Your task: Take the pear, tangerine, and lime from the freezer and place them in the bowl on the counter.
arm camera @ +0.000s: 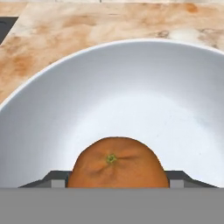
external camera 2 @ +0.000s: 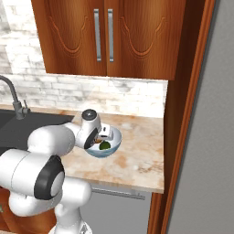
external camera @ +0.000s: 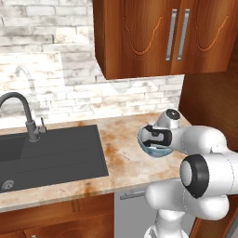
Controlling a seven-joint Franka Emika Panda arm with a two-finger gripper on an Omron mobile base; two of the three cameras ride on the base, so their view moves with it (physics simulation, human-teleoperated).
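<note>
The gripper (arm camera: 118, 181) hangs just over the bowl (arm camera: 131, 87), and the hand view looks straight down into the glossy pale basin. Between the two dark fingertips (arm camera: 54, 178) sits the tangerine (arm camera: 118, 168), its small green stem scar facing the camera; the jaws stand narrow, pressed on either flank of the fruit, so they are holding it. The tangerine is above the bowl's inner wall, near the rim closest to the camera (whether it touches the bowl's surface cannot be told).

In the left base view the bowl (external camera: 155, 151) rests on the counter (external camera: 121, 153), to the right of the dark grey sink (external camera: 51, 155), partly hidden by the arm's wrist. The right base view shows the same bowl (external camera 2: 114, 145) with a green fruit (external camera 2: 105, 146) lying inside it; it is too small to tell whether it is the lime or the pear. The gripper (external camera 2: 101, 135) dips in at the bowl's left rim there.

A dark curved faucet (external camera: 21, 111) rises behind the sink, against a whitewashed brick backsplash (external camera: 69, 88). Brown wooden wall cabinets (external camera 2: 109, 36) with slim metal handles hang above. A broad grey panel (external camera 2: 215, 137) fills the right edge of the right base view. No brand, label or writing can be read on anything.
</note>
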